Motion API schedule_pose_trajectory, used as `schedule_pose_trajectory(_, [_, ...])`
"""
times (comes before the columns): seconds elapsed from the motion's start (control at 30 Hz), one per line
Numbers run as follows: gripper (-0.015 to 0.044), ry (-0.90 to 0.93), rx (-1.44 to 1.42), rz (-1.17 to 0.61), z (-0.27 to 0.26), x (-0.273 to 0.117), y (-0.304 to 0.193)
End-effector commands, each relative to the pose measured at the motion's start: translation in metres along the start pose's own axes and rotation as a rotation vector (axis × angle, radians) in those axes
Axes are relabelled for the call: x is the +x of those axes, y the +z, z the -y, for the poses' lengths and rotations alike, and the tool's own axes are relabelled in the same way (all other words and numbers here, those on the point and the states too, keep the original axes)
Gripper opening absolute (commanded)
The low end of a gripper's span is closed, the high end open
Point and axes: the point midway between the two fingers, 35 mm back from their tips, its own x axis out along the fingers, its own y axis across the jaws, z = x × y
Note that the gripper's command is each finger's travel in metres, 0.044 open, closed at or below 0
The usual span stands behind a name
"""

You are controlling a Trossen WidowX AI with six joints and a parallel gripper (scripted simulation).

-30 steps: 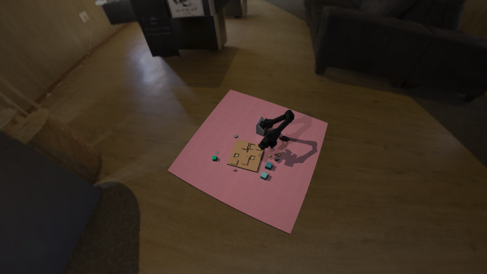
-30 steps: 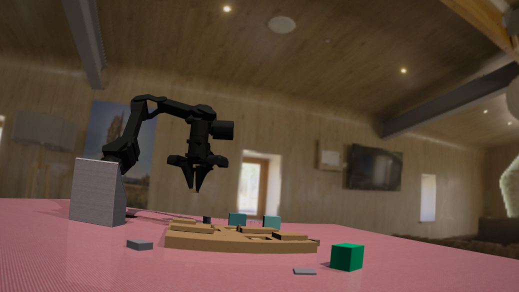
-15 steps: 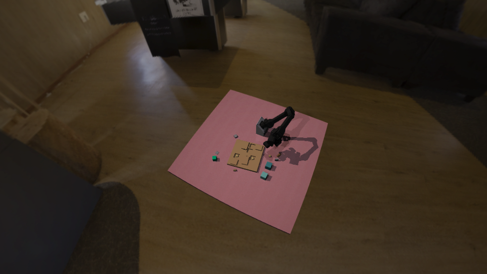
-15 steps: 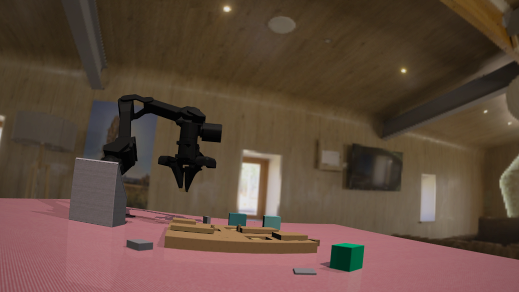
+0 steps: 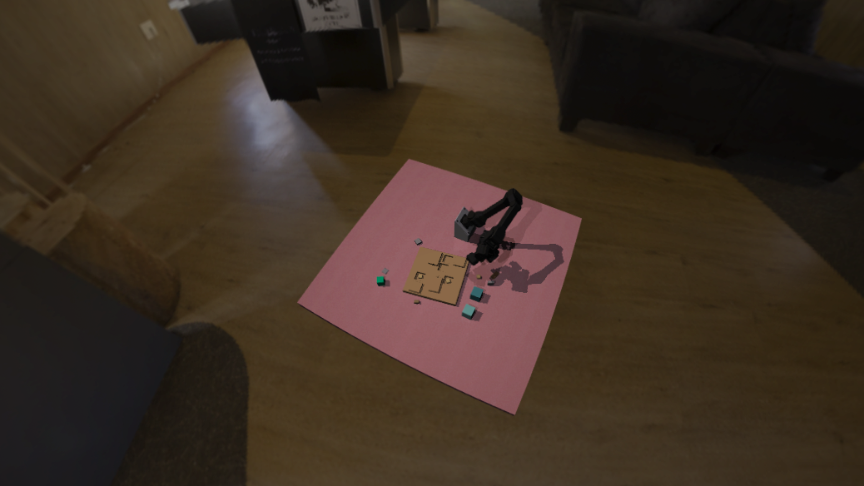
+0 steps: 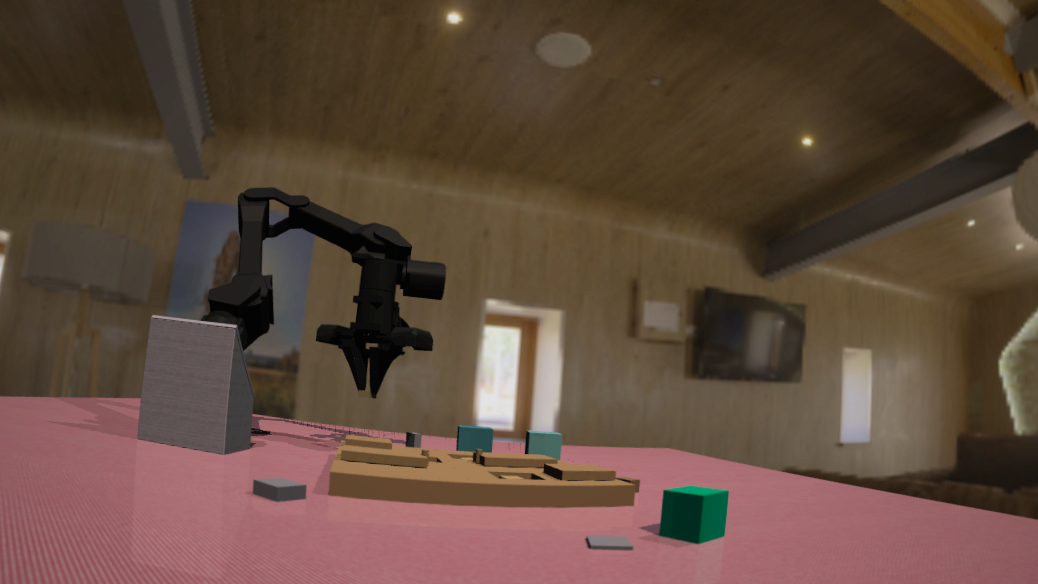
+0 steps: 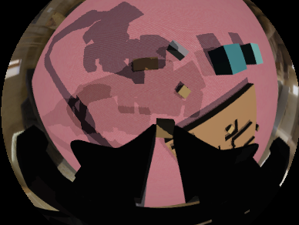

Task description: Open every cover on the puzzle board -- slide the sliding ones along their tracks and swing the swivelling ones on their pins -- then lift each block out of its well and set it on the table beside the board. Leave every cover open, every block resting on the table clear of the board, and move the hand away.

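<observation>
My gripper [image 6: 368, 394] [image 7: 164, 128] is shut on a small tan block [image 7: 164, 132] and holds it high above the table, just off the board's edge. The puzzle board [image 5: 454, 294] [image 6: 471, 491] [image 7: 216, 127] lies flat. Raised wooden covers [image 6: 384, 456] [image 6: 519, 460] [image 6: 579, 472] show on its top, with openings beside some of them. A light tan piece [image 5: 447, 280] [image 7: 230, 129] shows at one opening; its depth is unclear. Off the board lie another tan block [image 5: 479, 276] [image 7: 184, 92] and a brown block [image 5: 495, 274] [image 7: 146, 64].
A grey block [image 5: 491, 282] [image 7: 178, 50], teal block [image 5: 476, 294] [image 6: 473, 438] [image 7: 236, 58] and pale teal block [image 5: 469, 311] [image 6: 543, 444] stand beside the board. Across it are a green cube [image 5: 380, 280] [image 6: 693, 514] and two grey pieces [image 6: 279, 489] [image 6: 609, 542]. A small tan piece [image 5: 416, 301] lies near another edge.
</observation>
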Motion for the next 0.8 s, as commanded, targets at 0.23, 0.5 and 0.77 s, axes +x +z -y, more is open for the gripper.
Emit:
schedule_pose_trajectory(0.23, [0.0080, 0.002, 0.005, -0.009, 0.002, 0.019, -0.002])
schedule_pose_trajectory(0.5, [0.0080, 0.002, 0.005, -0.010, 0.002, 0.032, -0.001])
schedule_pose_trajectory(0.77, [0.0080, 0.002, 0.005, -0.009, 0.002, 0.045, -0.001])
